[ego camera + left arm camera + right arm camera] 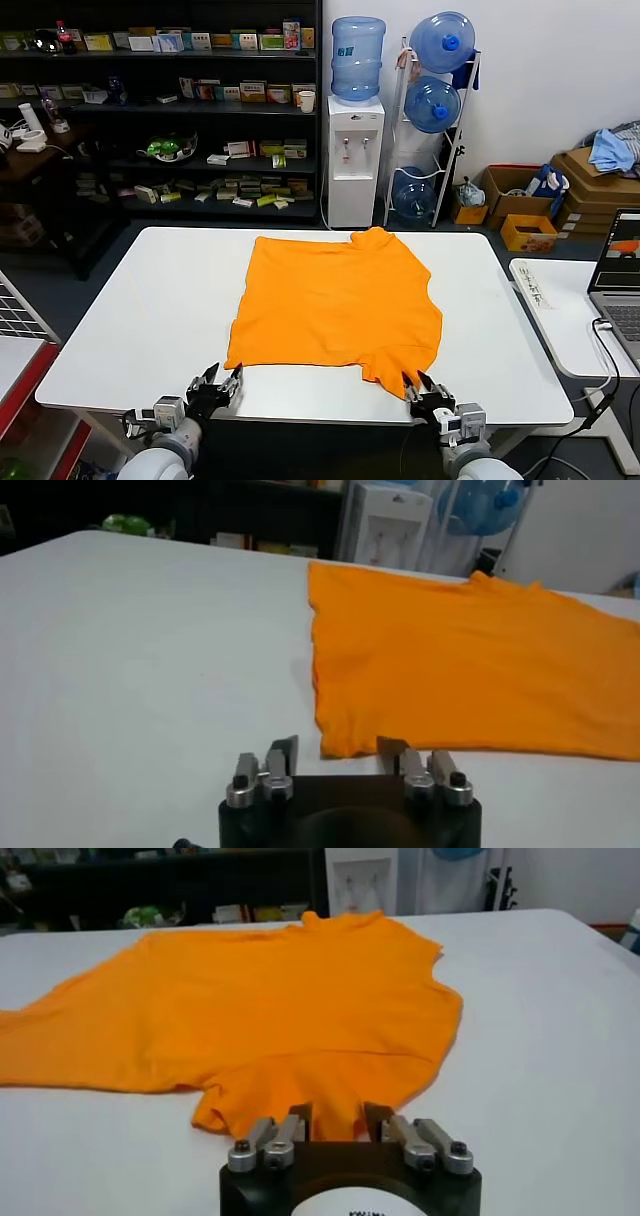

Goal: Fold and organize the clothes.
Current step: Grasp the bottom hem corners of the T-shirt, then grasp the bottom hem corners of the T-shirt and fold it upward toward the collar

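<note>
Right claw (334,1116) pinches T-shirt (335,300) hem; left claw (340,750) gapes at its corner; collar faces away

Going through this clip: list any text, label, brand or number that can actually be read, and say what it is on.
None can be read in full.
Right gripper housing: cut-off dark print at the picture's edge, unreadable.
Shelf boxes: labels too small.
Water bottle label: blurred.
Laptop screen: too small.
Orange T-shirt: no lettering shows.
</note>
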Robot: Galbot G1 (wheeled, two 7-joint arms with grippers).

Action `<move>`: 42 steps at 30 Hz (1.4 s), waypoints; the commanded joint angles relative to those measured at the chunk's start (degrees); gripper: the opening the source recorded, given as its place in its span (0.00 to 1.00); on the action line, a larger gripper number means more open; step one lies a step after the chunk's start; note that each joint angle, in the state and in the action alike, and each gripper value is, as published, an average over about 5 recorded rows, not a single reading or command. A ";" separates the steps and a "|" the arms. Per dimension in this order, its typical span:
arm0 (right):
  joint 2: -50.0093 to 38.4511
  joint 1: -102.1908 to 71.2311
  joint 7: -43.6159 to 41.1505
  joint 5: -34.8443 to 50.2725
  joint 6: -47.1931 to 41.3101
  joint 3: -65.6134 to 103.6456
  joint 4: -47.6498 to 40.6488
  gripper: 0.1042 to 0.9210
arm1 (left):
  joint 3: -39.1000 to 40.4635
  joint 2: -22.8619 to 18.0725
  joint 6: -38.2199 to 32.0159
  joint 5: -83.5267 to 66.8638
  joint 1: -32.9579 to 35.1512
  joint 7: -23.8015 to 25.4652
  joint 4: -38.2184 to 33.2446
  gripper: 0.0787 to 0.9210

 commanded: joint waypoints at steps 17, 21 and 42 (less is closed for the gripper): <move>-3.45 -9.81 2.66 2.05 1.85 0.69 9.01 0.02 | -0.01 0.93 -2.86 -2.48 3.23 -1.70 -4.27 0.02; -6.79 -17.97 4.76 3.64 2.11 1.44 13.53 0.02 | 0.26 3.48 -1.10 -7.91 7.98 -5.14 -10.05 0.02; -4.10 8.99 10.55 8.76 10.62 -1.47 0.04 0.02 | 3.72 3.51 -7.00 -9.52 -2.24 -8.41 -7.54 0.02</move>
